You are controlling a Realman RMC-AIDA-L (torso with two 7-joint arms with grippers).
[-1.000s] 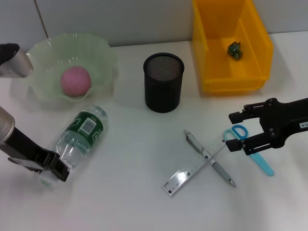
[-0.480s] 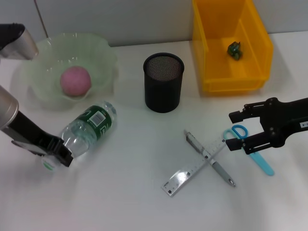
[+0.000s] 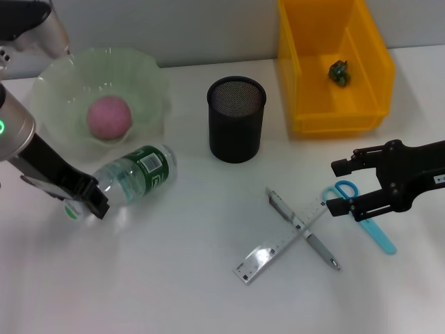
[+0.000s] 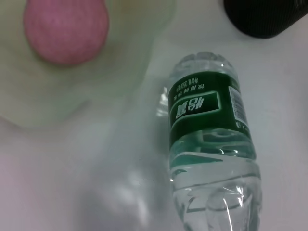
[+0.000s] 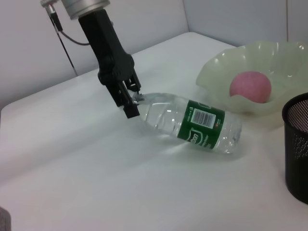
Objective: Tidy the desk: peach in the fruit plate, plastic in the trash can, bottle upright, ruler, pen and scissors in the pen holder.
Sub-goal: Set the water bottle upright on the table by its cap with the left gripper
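Note:
The clear bottle (image 3: 135,179) with a green label lies on its side below the fruit plate (image 3: 154,78). My left gripper (image 3: 87,203) is shut on its cap end, as the right wrist view confirms for the left gripper (image 5: 131,98) and bottle (image 5: 192,124). The pink peach (image 3: 109,117) sits in the pale green plate. The ruler (image 3: 272,250) and pen (image 3: 314,242) lie crossed. My right gripper (image 3: 335,188) hovers open beside the handles of the blue scissors (image 3: 376,231). The black mesh pen holder (image 3: 237,118) stands mid-table.
A yellow bin (image 3: 372,120) at the back right holds a small green piece of plastic (image 3: 339,72). The left wrist view shows the bottle (image 4: 211,144), the peach (image 4: 66,29) and the pen holder's edge (image 4: 269,17). Bare white table lies in front.
My left gripper has moved up toward the plate with the bottle's cap end, swinging the bottle round so that it lies more crosswise. The right arm has stayed put.

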